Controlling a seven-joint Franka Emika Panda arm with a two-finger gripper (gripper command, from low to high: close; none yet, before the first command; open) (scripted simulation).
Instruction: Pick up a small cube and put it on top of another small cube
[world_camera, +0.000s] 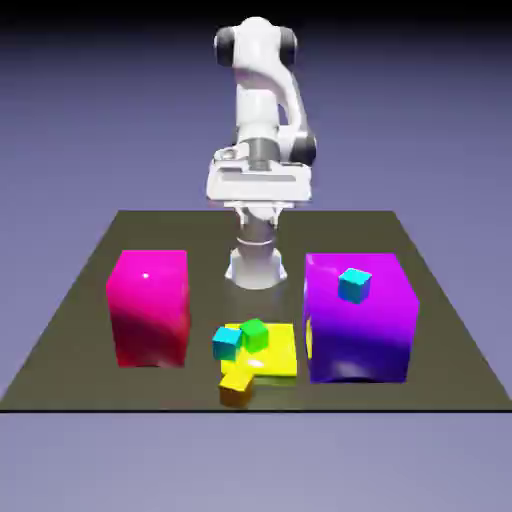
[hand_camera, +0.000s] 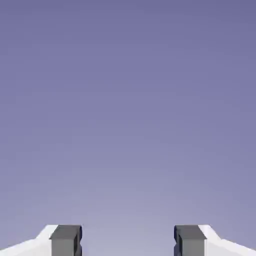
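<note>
Several small cubes sit toward the table's front in the exterior view. A green cube (world_camera: 255, 334) and a cyan cube (world_camera: 227, 343) rest on a flat yellow block (world_camera: 278, 358). An orange cube (world_camera: 236, 388) lies at that block's front corner. Another small cyan cube (world_camera: 354, 284) stands on top of the big purple cube (world_camera: 360, 320). My hand (world_camera: 258, 185) hangs high above the table's far side, well away from every cube. In the hand view my gripper (hand_camera: 128, 242) is open, its fingertips (hand_camera: 65, 241) wide apart, with only the plain backdrop between them.
A big magenta cube (world_camera: 150, 305) stands on the exterior view's left of the dark table (world_camera: 90, 385), and the big purple cube on the right. The yellow block lies between them. My arm's base (world_camera: 256, 265) rises just behind that gap.
</note>
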